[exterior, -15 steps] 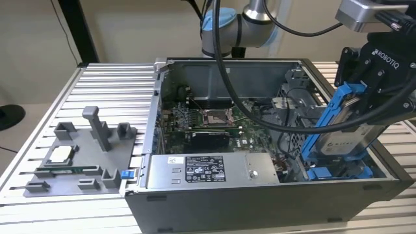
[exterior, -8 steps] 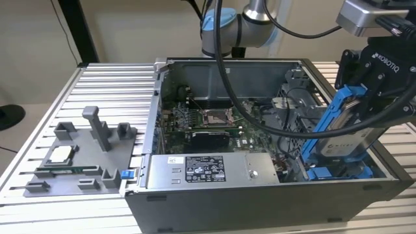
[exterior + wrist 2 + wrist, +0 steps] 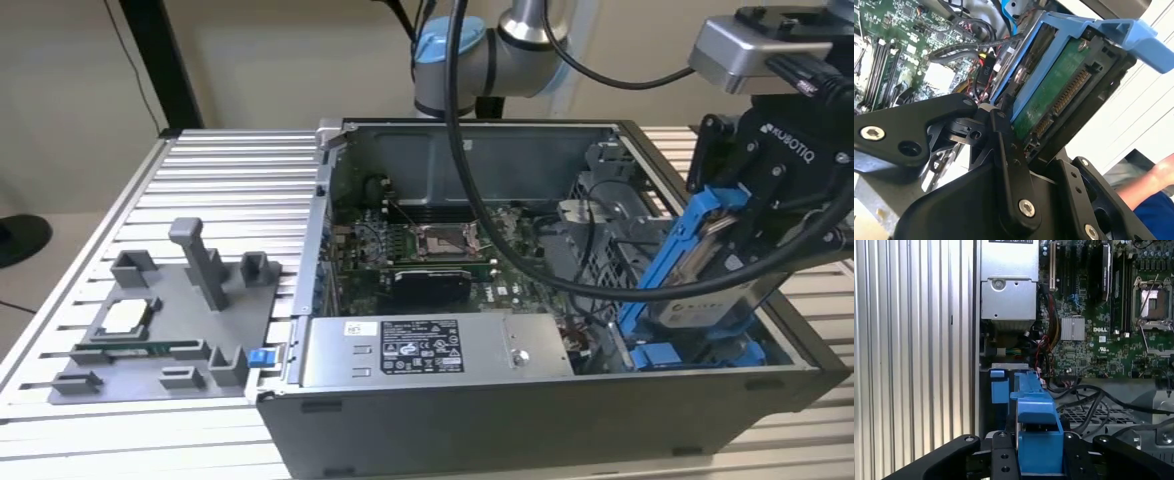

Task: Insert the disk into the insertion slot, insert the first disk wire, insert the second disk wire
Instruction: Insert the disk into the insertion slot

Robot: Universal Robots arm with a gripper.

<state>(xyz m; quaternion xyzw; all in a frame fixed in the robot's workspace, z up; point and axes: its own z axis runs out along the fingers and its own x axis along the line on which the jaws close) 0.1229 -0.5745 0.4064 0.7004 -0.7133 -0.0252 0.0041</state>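
Observation:
My gripper (image 3: 754,255) is shut on the disk (image 3: 699,303), a silver drive in a bright blue carrier frame (image 3: 683,245). It holds it tilted, lower end down, over the case's corner at the exterior view's right. The lower end reaches the insertion slot (image 3: 694,355), with its blue rails. In the second wrist view the disk's green underside (image 3: 1064,80) and connector sit between the black fingers (image 3: 1004,145). The first wrist view looks along the blue carrier (image 3: 1036,435) toward the slot's blue tab (image 3: 999,390). Loose black cables (image 3: 1079,395) lie beside the bay.
The open computer case (image 3: 534,420) holds a grey labelled power-supply box (image 3: 427,350) and the green motherboard (image 3: 427,250). A grey fixture (image 3: 174,320) stands on the slatted table at the exterior view's left. A person's arm (image 3: 1151,182) shows in the second wrist view.

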